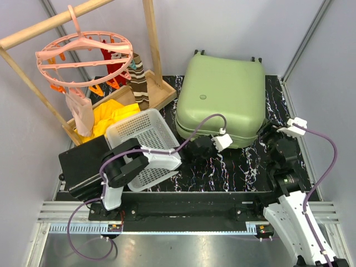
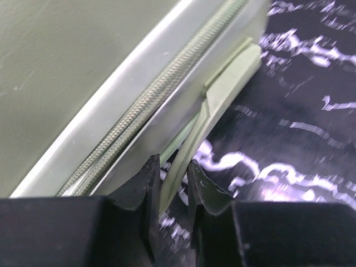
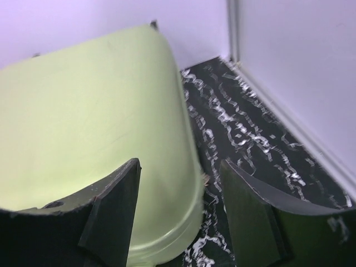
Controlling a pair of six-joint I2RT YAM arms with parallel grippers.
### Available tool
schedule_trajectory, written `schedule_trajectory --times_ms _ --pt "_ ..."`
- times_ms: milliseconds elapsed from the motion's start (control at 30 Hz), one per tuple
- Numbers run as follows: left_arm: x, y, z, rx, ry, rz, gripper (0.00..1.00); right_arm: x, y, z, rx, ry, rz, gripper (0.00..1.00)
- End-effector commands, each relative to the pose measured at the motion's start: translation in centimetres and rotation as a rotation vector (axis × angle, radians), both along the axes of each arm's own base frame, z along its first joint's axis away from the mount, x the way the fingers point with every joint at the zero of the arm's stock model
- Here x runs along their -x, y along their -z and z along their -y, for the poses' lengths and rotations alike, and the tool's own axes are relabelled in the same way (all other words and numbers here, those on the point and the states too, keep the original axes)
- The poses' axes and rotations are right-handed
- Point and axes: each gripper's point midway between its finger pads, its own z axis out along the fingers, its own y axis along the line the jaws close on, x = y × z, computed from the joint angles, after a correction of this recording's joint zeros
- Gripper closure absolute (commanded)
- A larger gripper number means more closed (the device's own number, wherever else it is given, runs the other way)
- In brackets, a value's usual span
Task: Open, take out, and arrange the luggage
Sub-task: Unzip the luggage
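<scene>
Black left fingers [image 2: 146, 189] stand almost together, clamped on the thin pale-green carry handle on the near edge of the luggage [image 1: 222, 94], just beside the zip track that runs along its seam. The right fingers [image 3: 114, 208] are spread apart at the near right corner of the shell; the rounded green corner shows between them and they hold nothing. The luggage lies flat and closed toward the back of the desk [image 1: 236, 167], with small dark wheels at its far edge. Just to its left a white perforated basket [image 1: 146, 139] sits under the left arm, and a black boxy case [image 1: 83, 161] lies nearer the left edge. Behind these a wooden rack [image 1: 152, 39] carries a round pink clip hanger [image 1: 89, 40], with a yellow cloth [image 1: 108, 117] and a striped sock [image 1: 138, 78] down in its tray. The desk top is black with white marbling, and plain pale walls close it in on three sides.
</scene>
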Motion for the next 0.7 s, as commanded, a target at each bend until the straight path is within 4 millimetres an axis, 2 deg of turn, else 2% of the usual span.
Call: schedule_trajectory --times_ms 0,33,100,133,167,200,233,267,400,533,667 --pt "1.6 4.8 0.3 -0.141 -0.029 -0.069 1.0 -0.9 -0.8 -2.0 -0.029 -0.105 -0.003 0.32" --pt "2.1 4.3 1.6 -0.125 -0.007 -0.067 1.0 -1.0 -0.8 -2.2 -0.033 -0.117 -0.004 0.32" --pt "2.9 4.8 2.7 -0.124 0.017 -0.083 1.0 -1.0 -0.8 -2.5 -0.032 -0.132 -0.001 0.31" --pt "3.6 4.0 4.2 -0.1 0.05 -0.081 1.0 -0.8 -1.0 -2.5 -0.03 -0.134 0.004 0.31" --pt "4.1 4.8 4.7 -0.11 0.064 -0.093 1.0 -0.7 -1.0 -2.5 -0.03 -0.137 0.004 0.31" --pt "5.2 4.9 5.6 -0.105 0.097 -0.102 1.0 -0.6 -1.0 -2.5 -0.024 -0.138 0.003 0.3" --pt "5.4 4.3 6.8 -0.084 0.113 -0.102 1.0 -0.3 -1.3 -2.4 -0.021 -0.137 0.008 0.3" --pt "6.0 5.1 7.3 -0.089 0.125 -0.12 1.0 -0.1 -1.4 -2.3 -0.019 -0.135 0.007 0.3" --pt "8.0 5.2 10.0 -0.056 0.191 -0.15 1.0 0.6 -2.1 -1.9 -0.003 -0.124 0.009 0.28" --pt "8.4 5.0 11.3 -0.041 0.211 -0.147 1.0 1.1 -2.9 -1.9 -0.005 -0.127 0.023 0.28" --pt "8.4 2.5 13.0 0.004 0.24 -0.112 1.0 1.3 -3.9 -2.0 -0.02 -0.135 0.035 0.28"
